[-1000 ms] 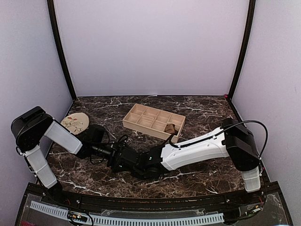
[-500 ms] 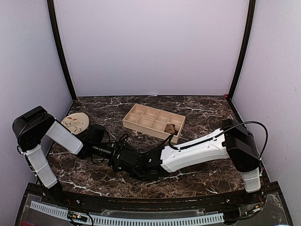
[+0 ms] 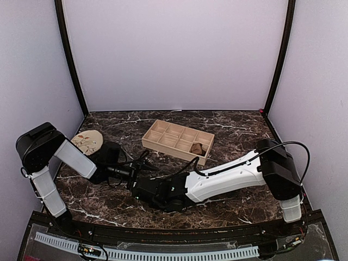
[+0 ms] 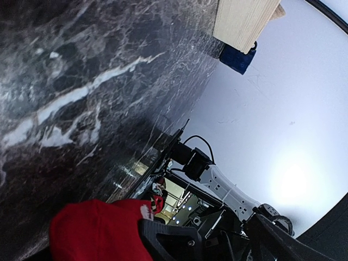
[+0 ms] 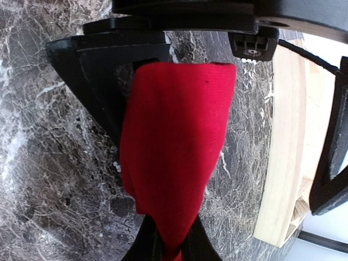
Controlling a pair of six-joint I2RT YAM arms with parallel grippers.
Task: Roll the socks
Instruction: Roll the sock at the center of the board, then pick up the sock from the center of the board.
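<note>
**Mia:** What shows from up top?

**Ben:** A dark stone table (image 3: pixel 239 128). A wooden tray (image 3: pixel 168 151) with little boxes sits toward the back. The brown sock (image 3: pixel 196 148) is tucked in a box at the tray's right end. A round disc (image 3: pixel 87 142) lies on the left side.

**Mia:** And the arms?

**Ben:** The left arm (image 3: pixel 73 156) and the right arm (image 3: pixel 228 176) reach in and meet low over the table, just in front of the tray. Their black ends bunch together. I cannot see what is under them.

**Mia:** What does the left wrist camera show?

**Ben:** The left gripper (image 4: pixel 201 228) is spread wide and squeezes nothing. The red sock (image 4: pixel 95 231) is at the bottom, right up against one of its fingers (image 4: pixel 168 239). A corner of the tray is far off at the top.

**Mia:** And the right wrist camera?

**Ben:** The right gripper (image 5: pixel 169 247) is pressed together and pinches the near end of the red sock. The sock runs away from it as a long strip over the table. Its far end sits against a black finger of the left gripper. The tray is off to the right, not touching the sock.
</note>
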